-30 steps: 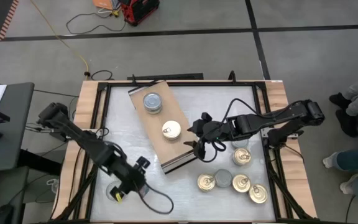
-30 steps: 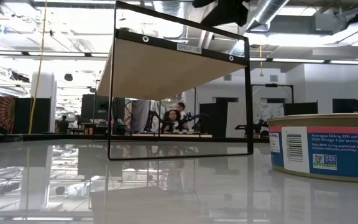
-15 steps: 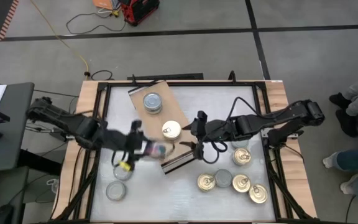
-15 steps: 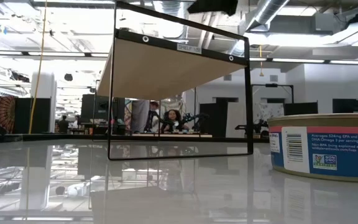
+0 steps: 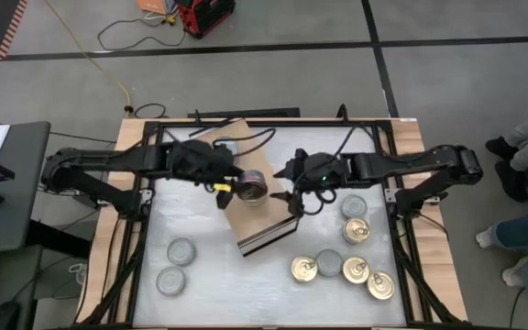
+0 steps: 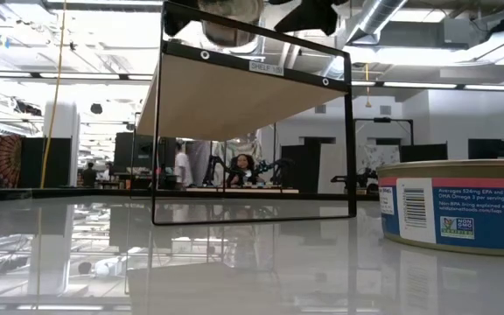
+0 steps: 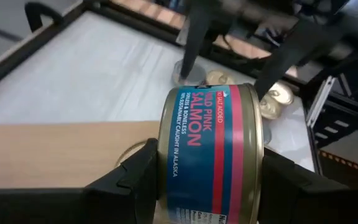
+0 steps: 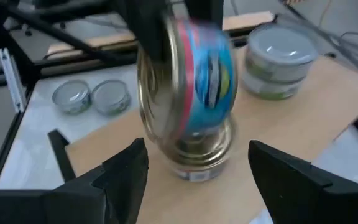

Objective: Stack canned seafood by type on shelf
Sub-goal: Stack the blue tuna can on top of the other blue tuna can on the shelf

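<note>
Room: grey workshop floor with cables around a white table [image 5: 273, 284] in a wooden frame, seen from above.
Shelf: long light-wood shelf [image 5: 246, 220] lying slantwise across the table's middle, dark open end toward 5 o'clock.
Left arm: reaches in from 9 o'clock over the shelf; its left end effector [image 5: 236, 188] is clamped on a salmon tin [image 7: 213, 152] turned on its side, blue and pink label facing up, hovering over the board.
Right arm: comes from 3 o'clock; the right end effector [image 5: 293, 197] hovers above the shelf's 3 o'clock edge, fingers spread wide and empty.
Stack under way: a gold tin [image 8: 197, 158] stands on the shelf directly under the carried tin, likely its matching type.
Grey pair: two silver-topped tins [image 8: 277, 65] already stacked toward the shelf's 12 o'clock end.
Loose gold tins: a cluster [image 5: 342, 266] at 4 o'clock on the table, waiting.
Loose silver tins: two [image 5: 174, 266] at 7 o'clock, kept apart from the gold ones.
</note>
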{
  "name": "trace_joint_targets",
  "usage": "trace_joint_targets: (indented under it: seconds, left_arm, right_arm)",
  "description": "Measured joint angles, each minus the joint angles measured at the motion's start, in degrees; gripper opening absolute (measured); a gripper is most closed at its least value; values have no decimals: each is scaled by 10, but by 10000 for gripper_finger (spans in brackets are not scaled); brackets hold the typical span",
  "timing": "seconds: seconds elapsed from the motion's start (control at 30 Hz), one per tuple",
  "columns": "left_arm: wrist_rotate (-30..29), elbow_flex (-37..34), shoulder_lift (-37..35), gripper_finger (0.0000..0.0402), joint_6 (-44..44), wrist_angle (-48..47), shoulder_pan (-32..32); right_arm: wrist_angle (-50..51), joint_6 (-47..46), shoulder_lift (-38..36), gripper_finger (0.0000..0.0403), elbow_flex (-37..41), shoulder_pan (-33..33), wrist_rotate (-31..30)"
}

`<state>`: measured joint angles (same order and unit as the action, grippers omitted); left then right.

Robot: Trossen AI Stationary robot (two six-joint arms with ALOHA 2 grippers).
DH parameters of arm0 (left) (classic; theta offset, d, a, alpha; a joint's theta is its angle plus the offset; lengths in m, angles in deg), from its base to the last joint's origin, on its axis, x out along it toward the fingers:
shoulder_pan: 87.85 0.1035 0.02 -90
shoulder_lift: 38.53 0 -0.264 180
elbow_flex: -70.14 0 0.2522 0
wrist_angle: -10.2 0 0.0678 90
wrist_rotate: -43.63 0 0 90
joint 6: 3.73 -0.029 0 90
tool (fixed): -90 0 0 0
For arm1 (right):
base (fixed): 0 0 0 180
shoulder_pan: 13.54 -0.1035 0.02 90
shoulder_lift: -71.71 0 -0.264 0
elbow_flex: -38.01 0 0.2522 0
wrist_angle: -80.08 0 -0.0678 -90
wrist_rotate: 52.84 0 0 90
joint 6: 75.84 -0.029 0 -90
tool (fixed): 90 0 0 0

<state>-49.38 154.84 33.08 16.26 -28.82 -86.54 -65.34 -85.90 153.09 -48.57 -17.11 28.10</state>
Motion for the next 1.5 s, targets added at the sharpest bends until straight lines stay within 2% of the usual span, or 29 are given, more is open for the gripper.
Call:
trace_joint_targets:
  seconds: [0.27, 0.4, 0.67, 1.03, 1.5]
  left_arm:
    - [49, 0, 38, 192, 13, -1, 47]
    - [89, 0, 46, 192, 33, -3, 60]
    - [121, 0, 45, 192, 71, -8, 60]
    - [113, 0, 45, 195, 84, -20, 60]
    - [92, 1, 45, 239, 90, -39, 60]
  right_arm:
    - [22, -1, -36, 301, 0, 12, 6]
    - [32, -4, -32, 301, 0, 13, 49]
    - [21, -2, 4, 301, 0, 36, 108]
    - [-26, 2, 9, 301, 0, 64, 144]
    - [-36, 0, 9, 301, 0, 67, 144]
